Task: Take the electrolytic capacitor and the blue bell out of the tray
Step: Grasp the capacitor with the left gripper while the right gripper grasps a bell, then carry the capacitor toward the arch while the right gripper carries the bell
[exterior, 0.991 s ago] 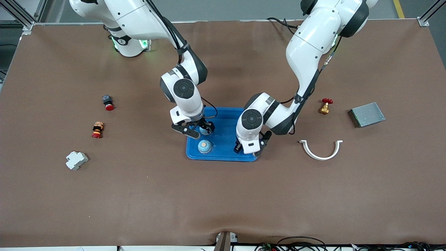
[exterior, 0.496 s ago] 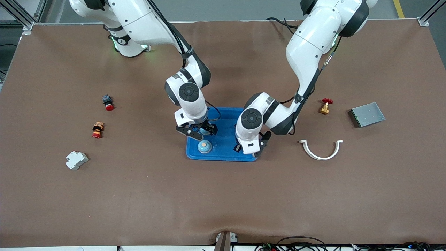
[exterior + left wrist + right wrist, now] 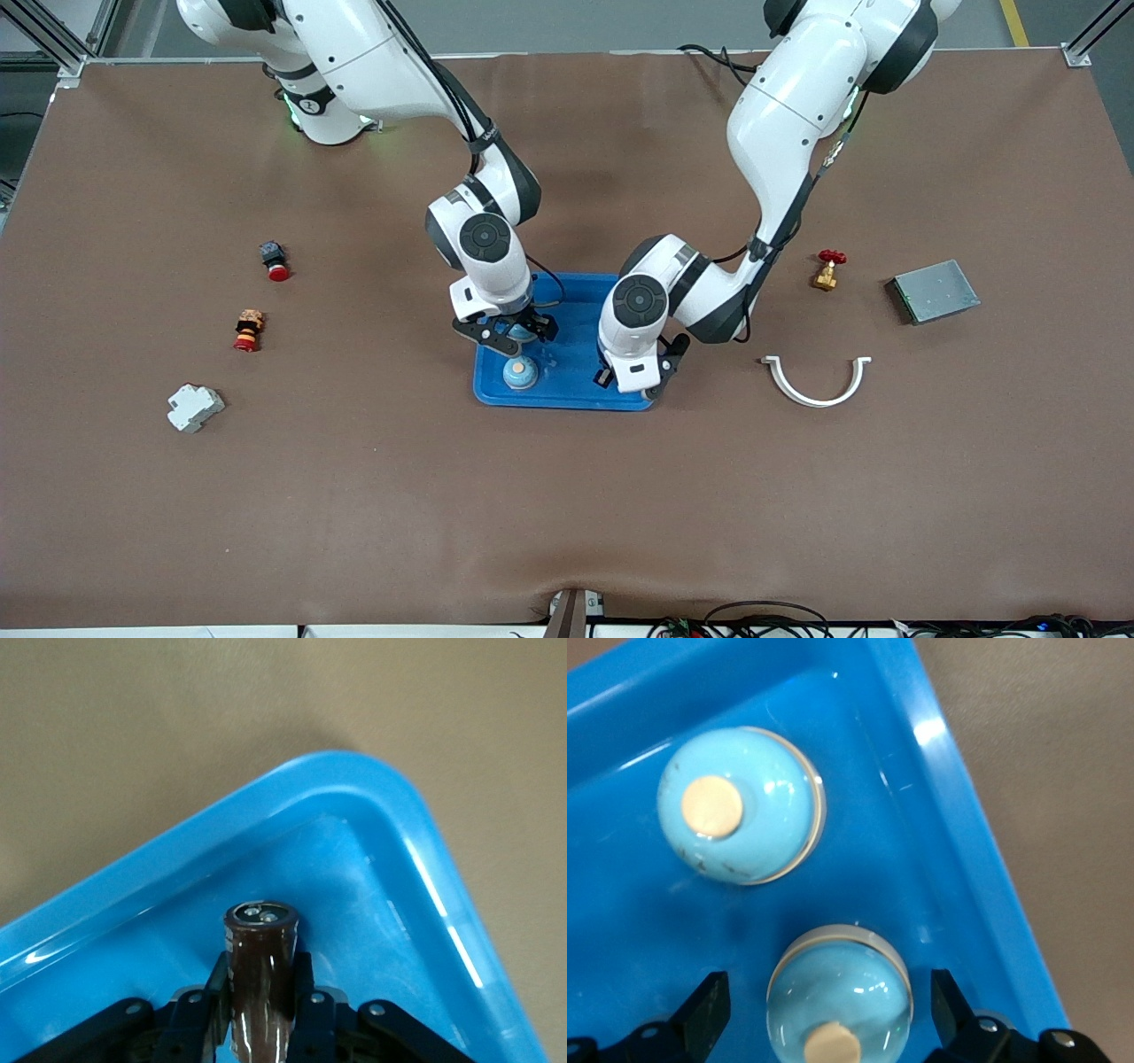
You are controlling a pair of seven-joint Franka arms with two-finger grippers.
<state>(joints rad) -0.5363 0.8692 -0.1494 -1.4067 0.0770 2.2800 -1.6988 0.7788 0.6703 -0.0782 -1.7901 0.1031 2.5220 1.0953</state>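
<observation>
Holding the capacitor [image 3: 260, 967] in the left pincer [image 3: 261, 985], clenched on its dark brown body with the terminal end pointing out past the fingertips. Hanging over the blue tray [image 3: 416, 828], above the corner nearest the front camera toward the left arm's end; cannot tell whether the capacitor touches the tray floor. Straddling a bell [image 3: 839, 997] with the right pincer [image 3: 831, 1005], fingers [image 3: 707, 1010] released and standing apart on either side of the dome, not touching it. Sitting in the tray toward the right arm's end, that bell [image 3: 523, 332], with a second bell [image 3: 520, 372] just beside it, nearer the front camera and clear of both pincers. Seen from the front: left pincer [image 3: 631, 379] and right pincer [image 3: 514, 335] both low over the tray [image 3: 567, 396], at opposite ends. Lying on the table [image 3: 567, 514] toward the right arm's end: a red button [image 3: 275, 260], a red-and-yellow switch [image 3: 249, 330] and a white breaker [image 3: 195, 407]. Toward the left arm's end: a valve [image 3: 827, 268], a grey box [image 3: 932, 291] and a white curved clip [image 3: 817, 383].
</observation>
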